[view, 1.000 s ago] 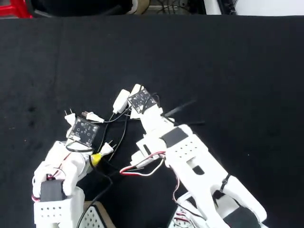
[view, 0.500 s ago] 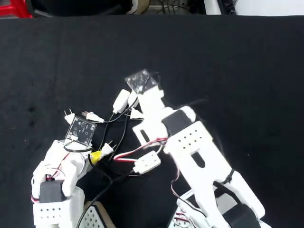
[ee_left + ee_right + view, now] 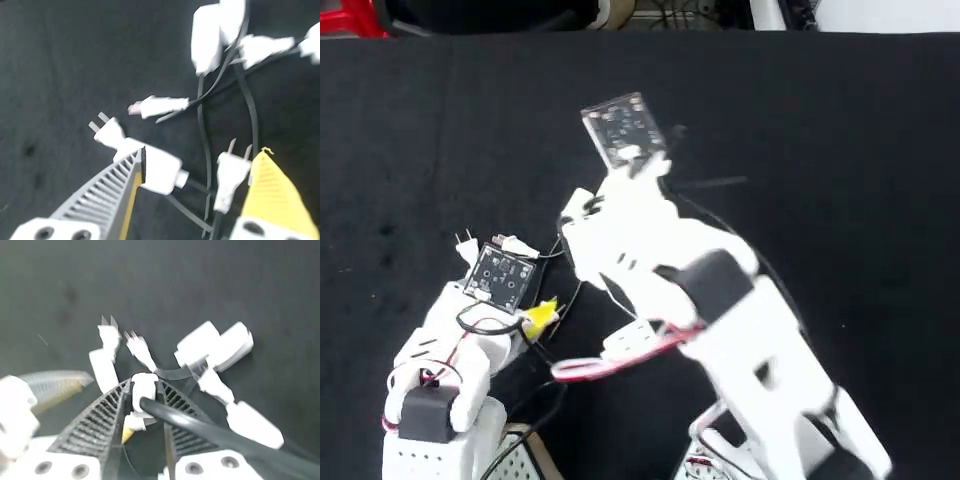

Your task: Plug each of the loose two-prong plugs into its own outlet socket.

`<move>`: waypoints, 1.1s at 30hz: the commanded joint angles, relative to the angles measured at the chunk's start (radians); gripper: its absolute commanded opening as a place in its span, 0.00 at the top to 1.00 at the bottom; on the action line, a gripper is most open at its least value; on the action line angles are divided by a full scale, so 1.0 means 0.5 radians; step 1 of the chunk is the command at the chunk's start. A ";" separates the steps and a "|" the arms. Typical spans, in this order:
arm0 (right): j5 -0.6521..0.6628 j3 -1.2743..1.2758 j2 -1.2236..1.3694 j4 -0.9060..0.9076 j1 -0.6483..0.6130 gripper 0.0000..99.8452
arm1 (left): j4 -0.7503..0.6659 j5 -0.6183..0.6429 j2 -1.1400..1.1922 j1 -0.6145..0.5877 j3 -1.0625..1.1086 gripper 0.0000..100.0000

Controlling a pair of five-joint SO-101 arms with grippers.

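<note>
Several white two-prong plugs on black cables lie tangled on the black table. In the left wrist view my left gripper (image 3: 200,156) is open low over them. Its grey finger (image 3: 117,192) is above a white block next to one plug (image 3: 156,171), and a second plug (image 3: 230,175) lies by the yellow finger (image 3: 270,192). A third plug (image 3: 161,106) lies beyond, then the white outlet sockets (image 3: 207,32). My right gripper (image 3: 144,390) is shut on a white plug with a black cable (image 3: 200,427) trailing from it, held above the sockets (image 3: 215,345) and two loose plugs (image 3: 106,337).
The raised right arm (image 3: 720,300) covers much of the cable tangle in the high view. The left arm (image 3: 450,350) sits at the near left, with plugs (image 3: 467,246) just beyond it. The black table (image 3: 840,150) is bare at the far side and right.
The right arm has risen and its wrist has swung toward the far side, carrying the gripped plug up off the table. The left arm has shifted slightly.
</note>
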 commanded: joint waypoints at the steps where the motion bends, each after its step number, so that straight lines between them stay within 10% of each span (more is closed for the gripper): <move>1: -0.101 0.222 -0.293 -0.230 -0.034 0.99 | -0.117 0.163 -0.003 0.057 -0.155 0.67; 16: -0.218 0.916 -0.919 -0.448 -0.138 0.99 | -0.328 0.626 0.000 0.523 -0.219 0.67; 33: -0.196 0.704 -0.907 0.129 -0.230 0.99 | -0.463 0.629 0.000 0.287 -0.198 0.67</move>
